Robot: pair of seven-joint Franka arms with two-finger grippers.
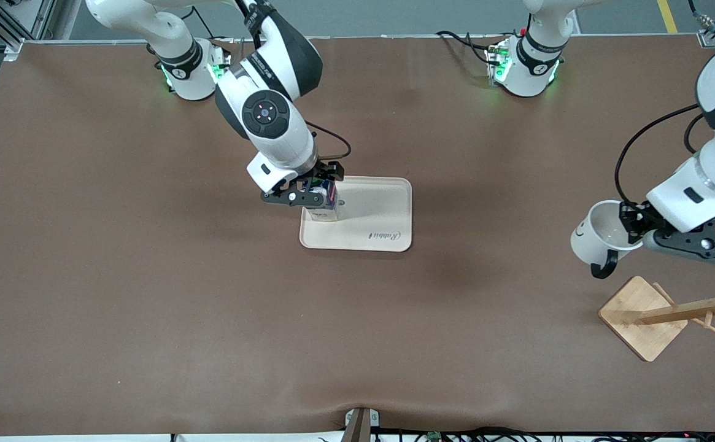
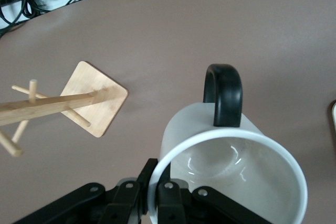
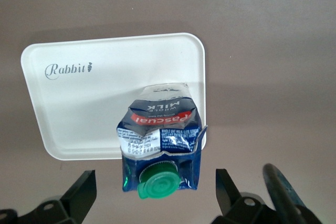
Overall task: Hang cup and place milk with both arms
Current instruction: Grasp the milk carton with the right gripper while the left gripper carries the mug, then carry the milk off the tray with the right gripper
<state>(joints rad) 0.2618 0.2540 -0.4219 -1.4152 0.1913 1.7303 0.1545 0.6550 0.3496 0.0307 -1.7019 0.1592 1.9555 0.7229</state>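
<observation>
The milk (image 1: 324, 207), a dark blue carton with a green cap, stands upright on the cream tray (image 1: 382, 212), at its edge toward the right arm's end. My right gripper (image 1: 314, 188) is open, its fingers wide on either side of the carton's top and not touching it. The right wrist view shows the milk (image 3: 160, 129), the tray (image 3: 89, 103) and my right gripper (image 3: 154, 181). My left gripper (image 1: 633, 231) is shut on the rim of the white cup (image 1: 599, 236), held tilted in the air with its black handle down. The left wrist view shows the cup (image 2: 231, 145) and my left gripper (image 2: 157, 192).
A wooden cup rack (image 1: 642, 316) with a square base and pegs stands nearer to the front camera than the held cup, at the left arm's end of the table; it also shows in the left wrist view (image 2: 97, 103). Brown cloth covers the table.
</observation>
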